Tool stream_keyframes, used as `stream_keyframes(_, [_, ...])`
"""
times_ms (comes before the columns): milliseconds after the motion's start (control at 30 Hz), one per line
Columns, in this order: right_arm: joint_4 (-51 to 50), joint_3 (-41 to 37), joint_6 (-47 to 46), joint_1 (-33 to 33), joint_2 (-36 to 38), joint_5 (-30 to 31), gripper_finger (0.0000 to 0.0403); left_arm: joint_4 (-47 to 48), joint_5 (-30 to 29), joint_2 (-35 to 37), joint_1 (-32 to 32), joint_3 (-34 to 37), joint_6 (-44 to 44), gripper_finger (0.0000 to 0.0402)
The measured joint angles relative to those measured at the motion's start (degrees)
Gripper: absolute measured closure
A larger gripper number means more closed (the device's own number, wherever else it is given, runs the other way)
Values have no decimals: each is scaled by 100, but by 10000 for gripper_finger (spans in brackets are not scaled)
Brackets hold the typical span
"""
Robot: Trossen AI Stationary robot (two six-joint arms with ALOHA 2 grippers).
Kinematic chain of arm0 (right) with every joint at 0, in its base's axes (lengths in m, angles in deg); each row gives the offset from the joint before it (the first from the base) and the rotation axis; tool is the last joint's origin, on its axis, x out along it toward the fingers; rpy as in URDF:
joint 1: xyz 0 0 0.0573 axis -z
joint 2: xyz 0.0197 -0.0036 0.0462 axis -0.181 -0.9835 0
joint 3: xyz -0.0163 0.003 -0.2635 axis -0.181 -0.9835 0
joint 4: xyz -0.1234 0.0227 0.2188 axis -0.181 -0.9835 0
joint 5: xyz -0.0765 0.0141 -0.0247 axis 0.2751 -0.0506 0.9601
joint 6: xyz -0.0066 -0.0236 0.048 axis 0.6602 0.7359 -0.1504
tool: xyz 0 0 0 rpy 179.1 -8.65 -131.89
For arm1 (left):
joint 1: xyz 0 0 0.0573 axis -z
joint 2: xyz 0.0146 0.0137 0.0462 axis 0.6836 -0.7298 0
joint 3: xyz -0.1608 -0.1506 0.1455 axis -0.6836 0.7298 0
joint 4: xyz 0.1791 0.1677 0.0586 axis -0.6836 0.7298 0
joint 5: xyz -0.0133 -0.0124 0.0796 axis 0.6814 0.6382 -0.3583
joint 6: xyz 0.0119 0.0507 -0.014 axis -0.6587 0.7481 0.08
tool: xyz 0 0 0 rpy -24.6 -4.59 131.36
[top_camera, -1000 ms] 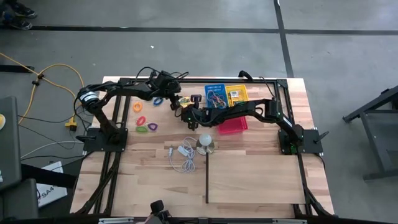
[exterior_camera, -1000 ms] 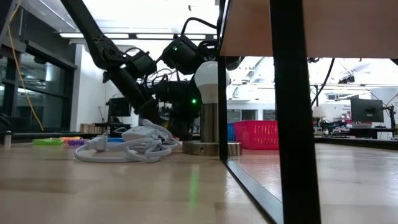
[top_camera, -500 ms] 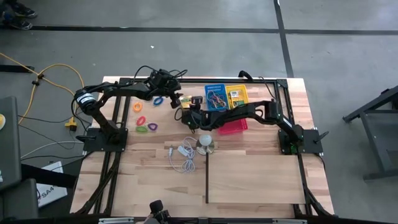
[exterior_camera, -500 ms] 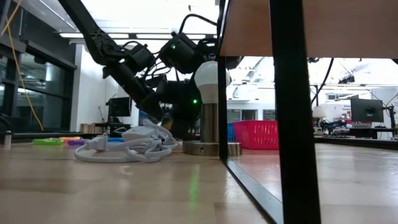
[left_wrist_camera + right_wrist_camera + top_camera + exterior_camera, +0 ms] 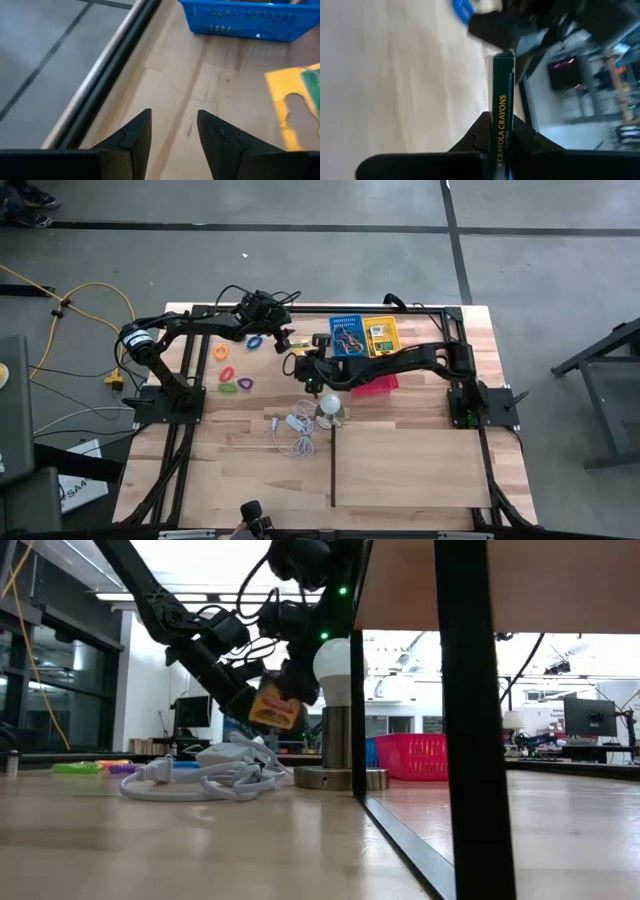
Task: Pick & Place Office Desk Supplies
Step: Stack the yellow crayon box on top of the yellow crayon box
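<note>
Gripping a crayon packet (image 5: 503, 110) edge-on in my right jaws (image 5: 496, 131), lifted clear of the worktop (image 5: 400, 470) near the bulb (image 5: 329, 405). Left jaws (image 5: 172, 131) released, holding nothing, low over the far edge. Task partway, I judge: coloured rings (image 5: 232, 374) lie loose at left. Farther: red basket (image 5: 375, 384) contents hidden, blue basket (image 5: 346, 335) holds bands, yellow basket (image 5: 380, 332) a packet.
</note>
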Motion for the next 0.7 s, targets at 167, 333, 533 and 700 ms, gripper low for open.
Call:
stream_keyframes(167, [-470, -3, -365, 62, 123, -155, 386, -213, -104, 0, 0, -2, -1, 250])
stream_keyframes(333, [-770, -7, -561, 94, 166, -43, 386, -412, -133, 0, 0, -7, 1, 250])
stream_keyframes(533, [-916, -5, -452, 74, 216, 759, 386, -470, -273, 0, 0, -7, 1, 250])
stream_keyframes(700, [-1192, 2, -458, 93, 436, 1025, 386, -464, -274, 0, 0, -7, -25, 250])
